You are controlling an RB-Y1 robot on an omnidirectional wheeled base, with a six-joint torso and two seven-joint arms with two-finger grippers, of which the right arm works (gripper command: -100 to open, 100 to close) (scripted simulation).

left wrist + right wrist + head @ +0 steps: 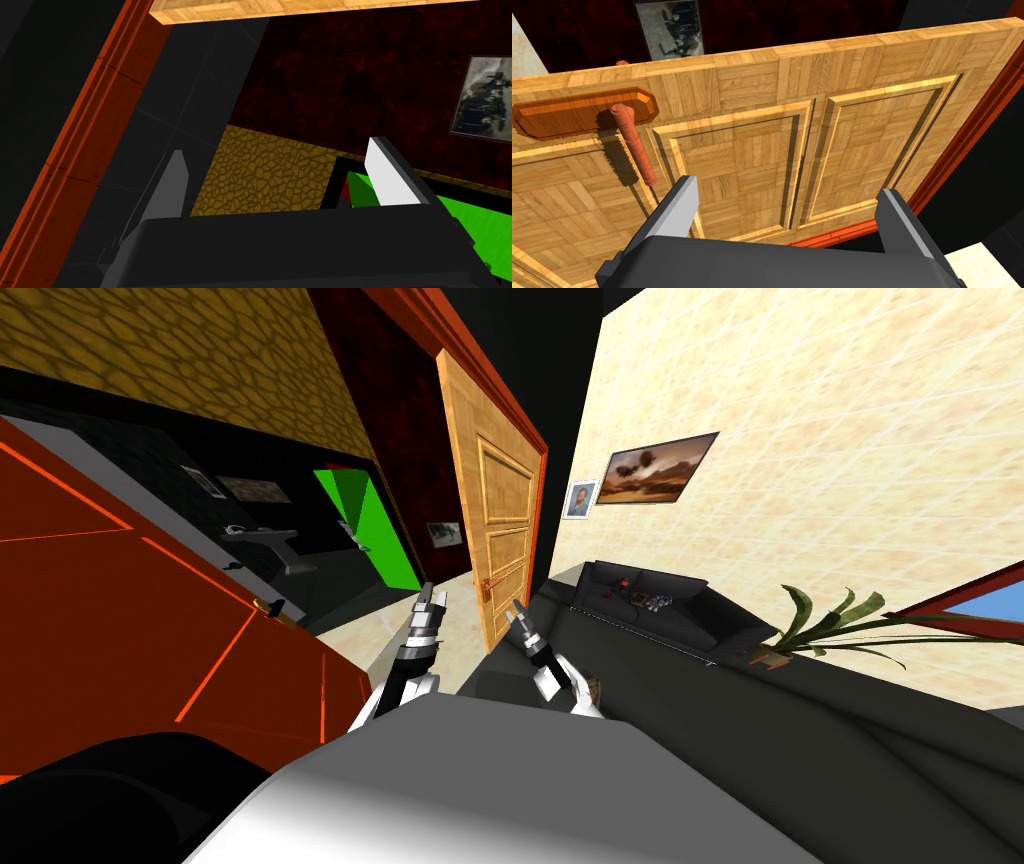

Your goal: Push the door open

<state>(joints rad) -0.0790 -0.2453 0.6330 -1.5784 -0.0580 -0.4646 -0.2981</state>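
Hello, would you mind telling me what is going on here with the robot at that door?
The robot faces a panelled wooden door that is partly open in its red frame. Its right hand, fingers open, points at the door's face beside the reddish lever handle; I cannot tell whether it touches the wood. The left hand, also open, points past the door's edge toward a dark red wall beyond.

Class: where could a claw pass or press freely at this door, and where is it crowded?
Free: the gap between the door's edge and the red frame, ahead of the left claw; the bare door panels facing the right claw. Crowded: around the handle and its plate.
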